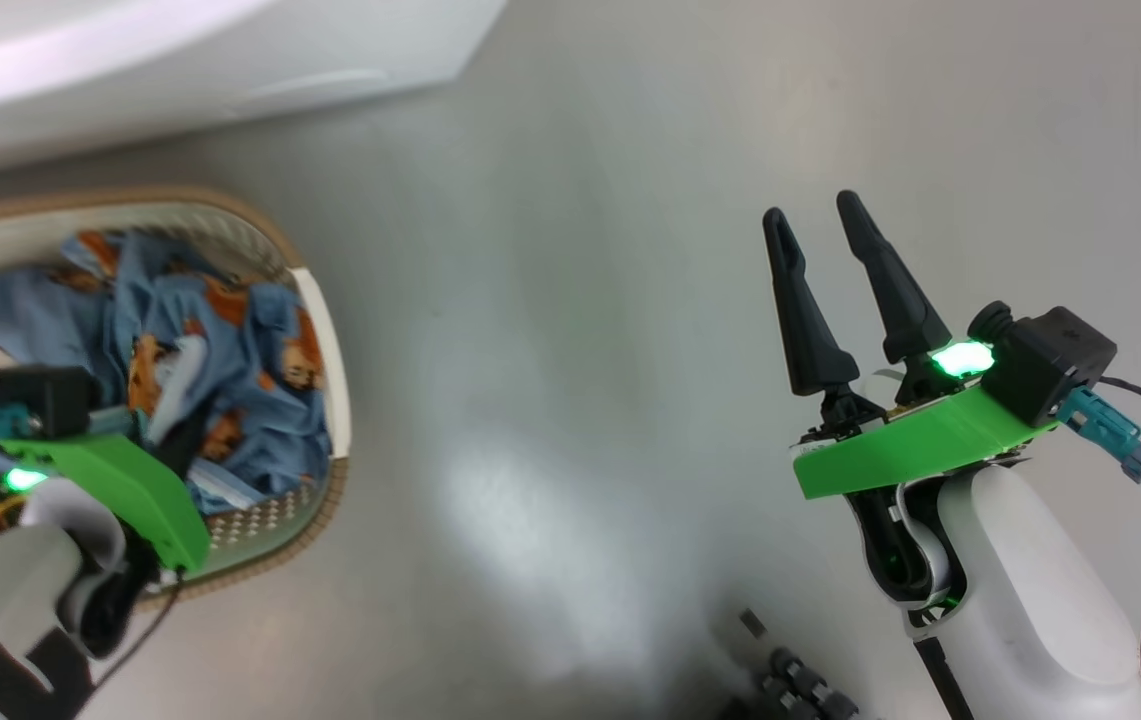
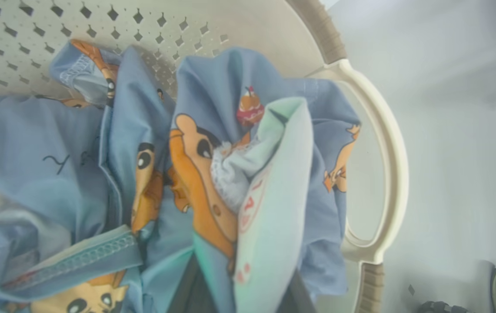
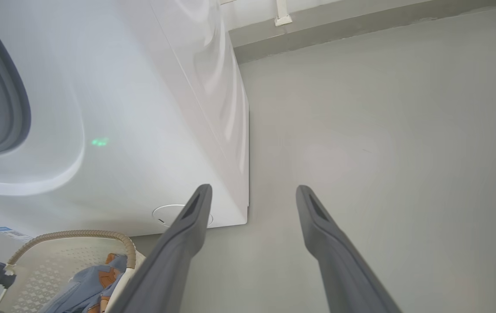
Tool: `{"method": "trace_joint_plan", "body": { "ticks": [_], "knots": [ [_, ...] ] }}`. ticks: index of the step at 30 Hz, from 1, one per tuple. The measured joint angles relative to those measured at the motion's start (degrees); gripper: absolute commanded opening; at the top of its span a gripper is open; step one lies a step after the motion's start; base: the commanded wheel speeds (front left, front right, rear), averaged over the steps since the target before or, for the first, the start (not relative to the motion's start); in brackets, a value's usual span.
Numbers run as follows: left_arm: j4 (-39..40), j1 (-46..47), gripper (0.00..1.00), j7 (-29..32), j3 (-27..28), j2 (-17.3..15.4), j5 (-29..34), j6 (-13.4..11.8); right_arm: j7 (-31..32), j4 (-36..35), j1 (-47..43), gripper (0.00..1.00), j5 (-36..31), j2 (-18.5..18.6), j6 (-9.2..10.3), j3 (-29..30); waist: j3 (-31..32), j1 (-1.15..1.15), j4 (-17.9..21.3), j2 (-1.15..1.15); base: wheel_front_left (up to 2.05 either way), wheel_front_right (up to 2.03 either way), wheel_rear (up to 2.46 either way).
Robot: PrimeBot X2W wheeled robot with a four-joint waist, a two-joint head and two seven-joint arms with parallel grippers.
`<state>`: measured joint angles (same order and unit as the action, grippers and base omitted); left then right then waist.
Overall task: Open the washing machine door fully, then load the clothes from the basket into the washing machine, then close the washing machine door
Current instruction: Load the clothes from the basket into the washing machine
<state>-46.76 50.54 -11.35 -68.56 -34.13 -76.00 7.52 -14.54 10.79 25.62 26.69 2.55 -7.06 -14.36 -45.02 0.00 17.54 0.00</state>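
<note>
The clothes (image 1: pixel 160 330), light blue with orange cartoon figures, lie heaped in the cream perforated basket (image 1: pixel 325 330) on the floor at the left. My left gripper (image 1: pixel 170 440) reaches down into the heap. In the left wrist view a bunch of the clothes (image 2: pixel 239 182) is gathered between its dark fingers (image 2: pixel 191 291), which are mostly covered by fabric, beside the basket's handle (image 2: pixel 387 143). My right gripper (image 1: pixel 815 220) hovers open over bare floor, nothing between its fingers (image 3: pixel 187 230). The white washing machine (image 3: pixel 143 108) stands behind the basket, its grey gasket (image 3: pixel 8 108) showing. The washing machine door is out of view.
Grey floor (image 1: pixel 580 350) stretches between the basket and my right arm. The washer's lower front (image 1: pixel 180 60) runs along the top left of the head view. My base's dark parts (image 1: pixel 790 690) show at the bottom edge. A wall skirting (image 3: pixel 361 26) lies beyond.
</note>
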Motion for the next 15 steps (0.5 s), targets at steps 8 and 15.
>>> {"method": "trace_joint_plan", "body": {
  "ticks": [8, 15],
  "knots": [
    [4.25, -5.04, 0.00, -2.85, 0.41, 0.99, -2.90, 0.00, 0.00, 3.72, -0.09, 1.00, -0.45, 0.02, 0.00, 0.70, 7.48, 0.00, -2.18, 0.00, 0.00, 0.00, 0.00],
    [8.51, -10.40, 0.00, -2.86, 7.44, 1.91, -2.30, 0.00, 0.00, 6.71, -1.66, 1.00, -1.49, 0.10, 0.00, 1.77, 14.74, 0.00, -4.15, 0.00, 0.00, 0.00, 0.00]
  ]
}}
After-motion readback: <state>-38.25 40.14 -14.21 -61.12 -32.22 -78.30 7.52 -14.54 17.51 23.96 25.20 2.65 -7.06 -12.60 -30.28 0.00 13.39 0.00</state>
